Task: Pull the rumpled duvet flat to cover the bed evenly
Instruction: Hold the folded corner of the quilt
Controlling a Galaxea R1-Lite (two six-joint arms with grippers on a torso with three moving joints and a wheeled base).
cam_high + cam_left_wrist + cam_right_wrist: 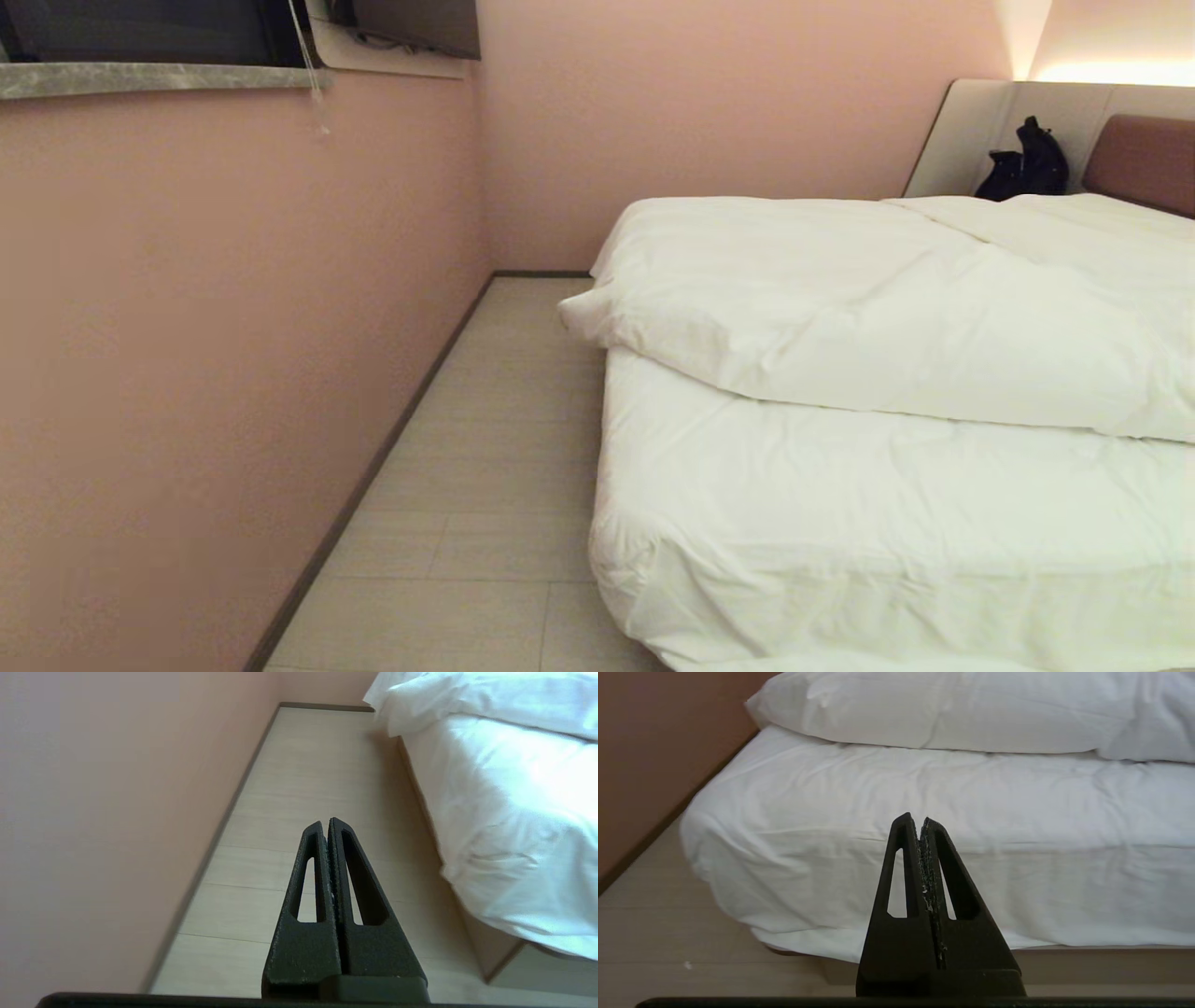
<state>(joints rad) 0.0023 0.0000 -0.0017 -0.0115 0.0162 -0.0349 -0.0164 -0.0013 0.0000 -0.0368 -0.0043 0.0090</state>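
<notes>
The duvet [887, 308] lies bunched in a thick puffy fold across the middle of the bed, its near edge well back from the foot. Below it the white-sheeted mattress [840, 541] of the bed lies bare down to the foot corner. The reddish-brown headboard [1144, 159] shows at the far right. Neither arm appears in the head view. My left gripper [326, 822] is shut and empty over the floor beside the bed, the duvet [467, 700] ahead of it. My right gripper [919, 819] is shut and empty, facing the foot of the mattress [784, 812] below the duvet [948, 714].
A pink wall [187, 327] runs along the left, with a narrow strip of pale floor [495, 467] between it and the bed. A stone window sill [140, 79] juts out high on that wall. A black bag [1027, 163] leans against the beige panel by the headboard.
</notes>
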